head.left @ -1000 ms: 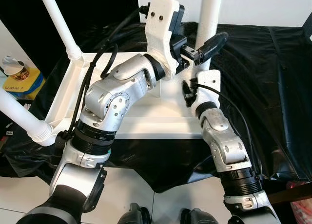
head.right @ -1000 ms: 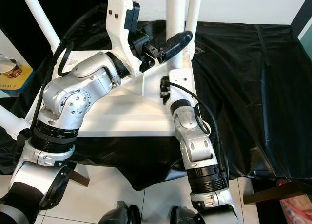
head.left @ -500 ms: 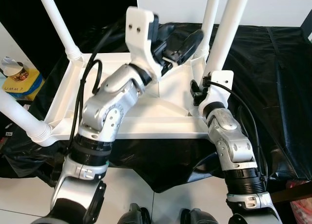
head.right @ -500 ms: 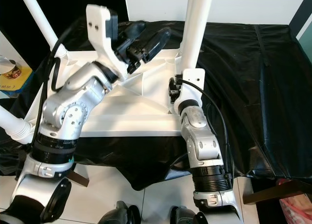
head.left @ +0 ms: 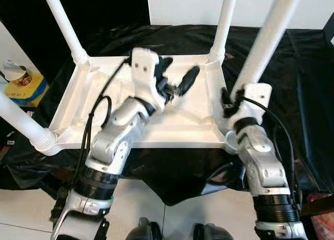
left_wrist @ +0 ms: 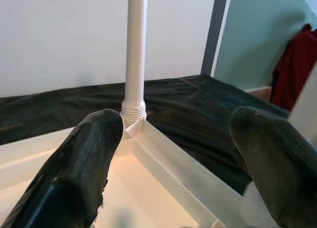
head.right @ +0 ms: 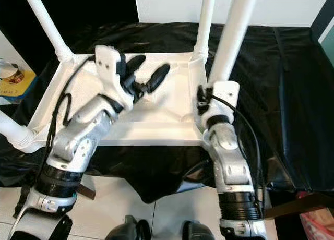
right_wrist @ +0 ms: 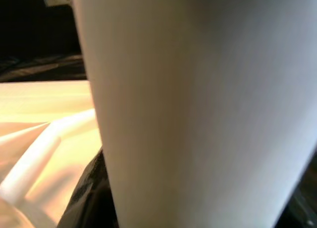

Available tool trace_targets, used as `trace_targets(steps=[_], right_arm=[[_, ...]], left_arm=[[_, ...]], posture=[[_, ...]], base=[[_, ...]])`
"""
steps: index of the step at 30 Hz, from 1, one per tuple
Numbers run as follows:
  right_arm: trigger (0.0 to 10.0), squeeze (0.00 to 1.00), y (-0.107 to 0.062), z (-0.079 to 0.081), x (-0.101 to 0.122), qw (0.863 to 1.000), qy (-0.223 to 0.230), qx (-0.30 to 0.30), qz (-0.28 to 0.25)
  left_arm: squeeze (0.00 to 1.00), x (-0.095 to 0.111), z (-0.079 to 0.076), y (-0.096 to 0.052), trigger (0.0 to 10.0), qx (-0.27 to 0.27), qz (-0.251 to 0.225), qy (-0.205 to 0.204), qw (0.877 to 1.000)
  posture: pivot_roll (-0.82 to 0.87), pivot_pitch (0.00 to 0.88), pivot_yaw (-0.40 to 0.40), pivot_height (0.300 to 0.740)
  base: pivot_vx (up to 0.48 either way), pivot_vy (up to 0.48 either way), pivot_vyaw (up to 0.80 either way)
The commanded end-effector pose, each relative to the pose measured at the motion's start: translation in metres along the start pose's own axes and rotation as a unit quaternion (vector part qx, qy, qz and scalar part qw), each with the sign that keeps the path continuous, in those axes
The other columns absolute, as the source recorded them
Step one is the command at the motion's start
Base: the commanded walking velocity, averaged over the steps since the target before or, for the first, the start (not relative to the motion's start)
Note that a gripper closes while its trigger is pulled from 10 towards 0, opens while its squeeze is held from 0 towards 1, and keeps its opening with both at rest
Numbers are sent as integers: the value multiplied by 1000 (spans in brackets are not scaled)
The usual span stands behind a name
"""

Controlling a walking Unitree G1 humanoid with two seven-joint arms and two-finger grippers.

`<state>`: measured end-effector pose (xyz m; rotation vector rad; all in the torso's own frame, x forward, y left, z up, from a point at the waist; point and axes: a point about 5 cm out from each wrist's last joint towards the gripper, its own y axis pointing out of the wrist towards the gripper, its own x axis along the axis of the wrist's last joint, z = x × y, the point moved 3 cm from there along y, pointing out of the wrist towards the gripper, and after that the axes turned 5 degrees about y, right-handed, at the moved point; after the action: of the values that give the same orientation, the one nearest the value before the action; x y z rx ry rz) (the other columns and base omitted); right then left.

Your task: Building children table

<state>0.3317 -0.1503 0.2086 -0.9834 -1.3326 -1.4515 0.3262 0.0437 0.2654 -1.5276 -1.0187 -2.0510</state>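
White moulded plastic forms the upturned table top (head.left: 68,115), which lies underside-up on a black sheet (head.left: 308,83) in the left eye view, with a leg (head.left: 61,23) standing from its far left corner, another at the far right corner (head.left: 225,21), and a third at the near left corner (head.left: 21,126). The left gripper (head.left: 177,79) hangs over the middle of the tray-like underside with its fingers spread wide and nothing between them. The right gripper (head.left: 229,100) sits at the near right corner holding the fourth leg (head.left: 269,34) near its base. In the right eye view the same layout holds, and the fourth leg (head.right: 235,31) is held slightly tilted by the near right corner, not yet in its socket. In the left wrist view, the two black fingertips (left_wrist: 89,153) stand well apart, framing the far right leg (left_wrist: 135,49) where it enters its ribbed collar. In the right wrist view, a white tube (right_wrist: 198,109) fills the frame at very close range, held between the fingers. Judgement: the legs look light, rigid and smooth, so a grip may slip on rotation; take hold low on the tube, near the collar, where leverage on the socket is least. The thin rim of the top is likely to flex, so brace it at a corner.
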Motion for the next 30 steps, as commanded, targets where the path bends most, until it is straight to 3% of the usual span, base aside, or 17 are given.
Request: trace_targets(steps=[1,17,30], right_arm=[[10000,0,-4,2,5,1000,1,10,-15],[10000,0,-37,-2,-11,1000,4,28,0],[10000,0,-50,-1,-20,999,3,33,19]], left_arm=[[0,-4,-6,-2,10000,-13,3,17,1000],[0,-40,-21,-16,10000,-50,60,48,996],[0,-43,-29,-21,10000,-70,67,43,994]], posture=[[-93,144,21,740],[-102,161,28,740],[-100,166,26,740]], base=[[0,0,0],[0,0,0],[0,0,0]])
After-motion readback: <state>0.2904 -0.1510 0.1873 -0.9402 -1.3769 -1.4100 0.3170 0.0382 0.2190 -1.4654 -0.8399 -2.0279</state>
